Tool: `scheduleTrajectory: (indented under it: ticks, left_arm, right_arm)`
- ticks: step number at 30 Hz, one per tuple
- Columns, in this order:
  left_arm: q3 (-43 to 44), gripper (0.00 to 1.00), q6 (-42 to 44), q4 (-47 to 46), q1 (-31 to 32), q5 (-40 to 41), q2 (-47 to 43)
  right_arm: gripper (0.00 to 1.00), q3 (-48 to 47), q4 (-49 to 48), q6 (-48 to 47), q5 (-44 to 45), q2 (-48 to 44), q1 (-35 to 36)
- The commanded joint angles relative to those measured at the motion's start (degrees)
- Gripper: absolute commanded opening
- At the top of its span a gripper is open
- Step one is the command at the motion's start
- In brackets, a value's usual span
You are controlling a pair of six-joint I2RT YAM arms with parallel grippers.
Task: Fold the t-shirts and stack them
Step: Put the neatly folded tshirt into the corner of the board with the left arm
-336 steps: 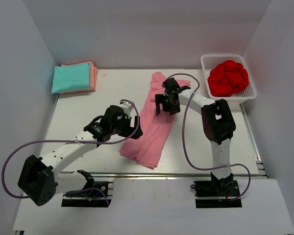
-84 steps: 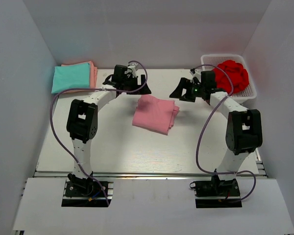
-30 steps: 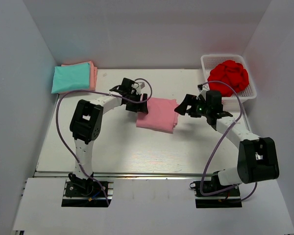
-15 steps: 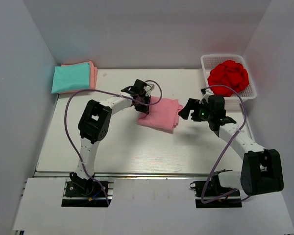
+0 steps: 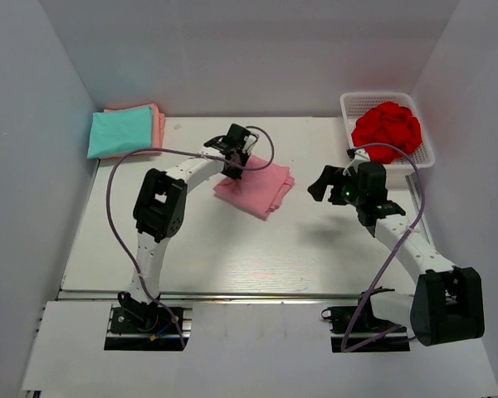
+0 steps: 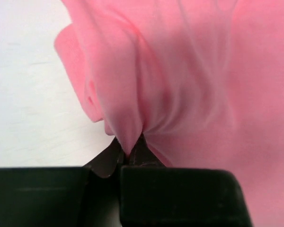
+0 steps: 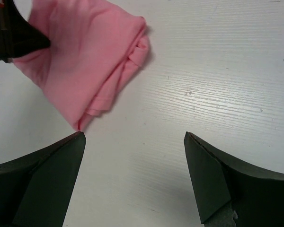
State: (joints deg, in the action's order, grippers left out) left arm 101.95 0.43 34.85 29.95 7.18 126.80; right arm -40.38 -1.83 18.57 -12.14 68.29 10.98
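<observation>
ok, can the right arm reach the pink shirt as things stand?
Probably yes: the right gripper is open just right of the pink shirt, with only bare table between. The left gripper pinches its opposite edge, clear of that approach.

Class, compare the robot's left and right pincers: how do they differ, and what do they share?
The left pincer is shut, pinching an edge of the pink t-shirt; the right pincer is open and empty. The left touches the shirt; the right hangs apart from it. Both are black.
</observation>
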Motion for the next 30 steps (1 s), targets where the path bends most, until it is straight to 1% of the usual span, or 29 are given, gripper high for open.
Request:
scheduleTrajectory:
  ticks: [1, 4, 6, 9, 14, 18, 21, 23, 26, 30]
  left_arm:
    - [0.97, 0.00, 8.62, -1.18, -1.30, 9.68, -10.07]
    - [1.66, 0.00, 11.17, -0.58, -2.35, 14.94, -11.93]
    - [1.67, 0.00, 12.92, -0.57, -3.67, 16.80, -13.85]
    - [1.67, 0.00, 18.62, -2.59, -5.78, 20.14, -15.35]
    - [2.90, 0.00, 24.88, -6.46, -9.73, 20.77, -17.03]
    - [8.86, 0.00, 28.05, -6.46, -14.21, 21.38, -15.80]
    - [10.37, 0.00, 30.86, -8.74, -16.24, 21.91, -15.80]
    - [12.56, 0.00, 31.39, -9.27, -18.43, 21.91, -14.22]
    - [18.26, 0.00, 31.39, -8.14, -21.60, 19.29, -11.68]
    - [21.62, 0.00, 31.39, -7.52, -24.85, 17.78, -8.51]
  right_arm:
    - [0.90, 0.65, -0.64, -1.43, 2.03, -1.93, -0.17]
    - [0.90, 0.74, -0.64, -1.69, 2.47, -2.02, -0.17]
    - [0.90, 0.57, -0.29, -1.78, 2.74, -1.76, -0.26]
    - [0.90, 0.39, -0.20, -1.43, 3.09, -1.94, -0.26]
    - [0.90, -0.31, 0.07, -1.87, 3.35, -1.23, -0.26]
    - [0.90, -1.45, 0.94, -1.78, 3.53, 0.00, -0.17]
    - [0.90, -2.94, 1.56, -1.61, 3.62, 1.05, -0.26]
    - [0.90, -4.09, 1.74, -1.61, 3.53, 1.58, -0.17]
    - [0.90, -5.32, 1.74, -0.99, 3.09, 2.72, -0.17]
    - [0.90, -6.90, 1.74, -0.03, 1.86, 5.44, -0.17]
